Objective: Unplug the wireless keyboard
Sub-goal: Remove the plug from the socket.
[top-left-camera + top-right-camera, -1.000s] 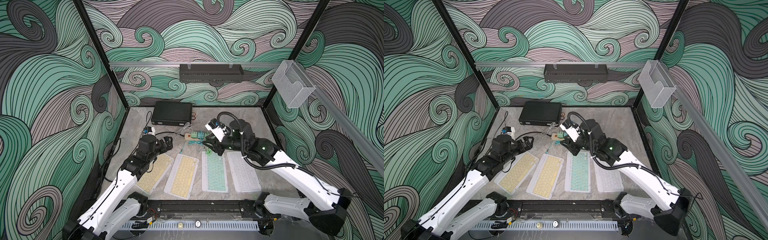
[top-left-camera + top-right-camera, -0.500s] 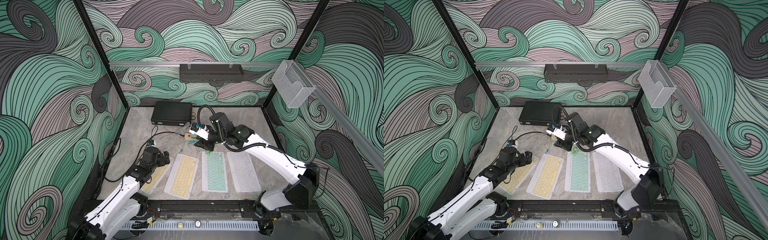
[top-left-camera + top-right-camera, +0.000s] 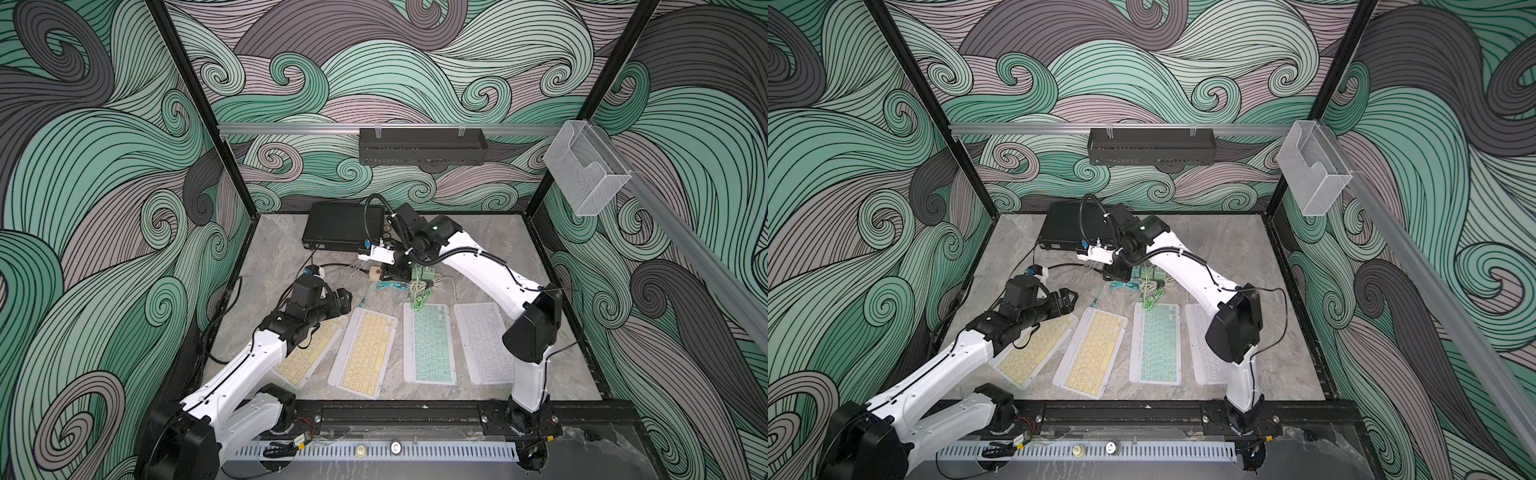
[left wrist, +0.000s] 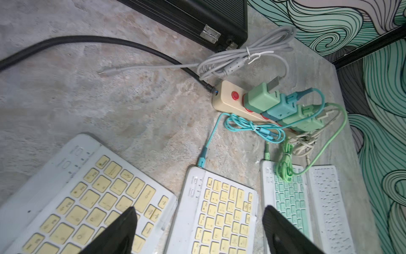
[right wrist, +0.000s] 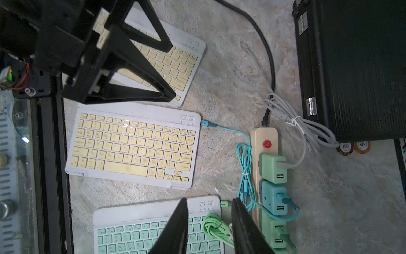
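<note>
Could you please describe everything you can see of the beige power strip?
The power strip is a long beige plastic-looking bar lying flat on the marbled table between the black case and the keyboards. A red switch sits near the end where a black cord enters. A green charger, a teal charger and another green charger are plugged in a row beyond it; a coiled teal cable lies alongside.

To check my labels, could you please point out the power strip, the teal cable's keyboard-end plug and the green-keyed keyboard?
power strip (image 5: 263, 134): right wrist view, beige end by switch.
teal cable's keyboard-end plug (image 5: 207, 123): right wrist view, connector body.
green-keyed keyboard (image 5: 131, 238): right wrist view, key rows.
</note>
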You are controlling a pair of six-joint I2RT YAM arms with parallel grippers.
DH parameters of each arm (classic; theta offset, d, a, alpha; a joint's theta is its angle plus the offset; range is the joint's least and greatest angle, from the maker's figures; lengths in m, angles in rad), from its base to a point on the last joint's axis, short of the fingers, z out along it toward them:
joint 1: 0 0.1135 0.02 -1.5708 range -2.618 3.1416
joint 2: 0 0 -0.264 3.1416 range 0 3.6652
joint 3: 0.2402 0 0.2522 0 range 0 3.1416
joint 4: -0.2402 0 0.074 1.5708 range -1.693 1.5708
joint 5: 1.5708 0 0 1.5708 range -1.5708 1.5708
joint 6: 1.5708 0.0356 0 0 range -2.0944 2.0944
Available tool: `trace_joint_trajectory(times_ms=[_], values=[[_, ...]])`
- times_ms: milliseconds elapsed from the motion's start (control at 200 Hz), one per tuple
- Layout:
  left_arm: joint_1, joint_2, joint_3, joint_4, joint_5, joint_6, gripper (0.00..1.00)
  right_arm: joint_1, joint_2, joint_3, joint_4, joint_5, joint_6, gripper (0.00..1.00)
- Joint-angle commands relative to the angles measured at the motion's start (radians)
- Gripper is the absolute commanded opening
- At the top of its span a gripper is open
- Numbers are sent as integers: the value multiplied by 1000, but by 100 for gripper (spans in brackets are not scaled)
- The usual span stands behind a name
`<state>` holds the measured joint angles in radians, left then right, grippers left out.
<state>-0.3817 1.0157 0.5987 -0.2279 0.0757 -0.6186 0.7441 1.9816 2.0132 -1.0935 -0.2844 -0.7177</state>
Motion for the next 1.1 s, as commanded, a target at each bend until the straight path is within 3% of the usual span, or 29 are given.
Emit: trace_joint_trajectory(times_ms=[0,185,550,791,1096], values=[[-3,32,41,43,90,-73,90,-17,38,44,-128,8,-94,40],[-28,88,57,127,127,-140,86,-74,122,133,-215,-59,-151,37],[-51,244,164,210,122,-208,75,-145,190,166,-225,-53,-184,38],[-59,357,216,222,115,-228,60,-144,271,303,-229,-182,-159,40],[-57,431,261,190,90,-202,43,-143,442,500,-241,6,-109,46]])
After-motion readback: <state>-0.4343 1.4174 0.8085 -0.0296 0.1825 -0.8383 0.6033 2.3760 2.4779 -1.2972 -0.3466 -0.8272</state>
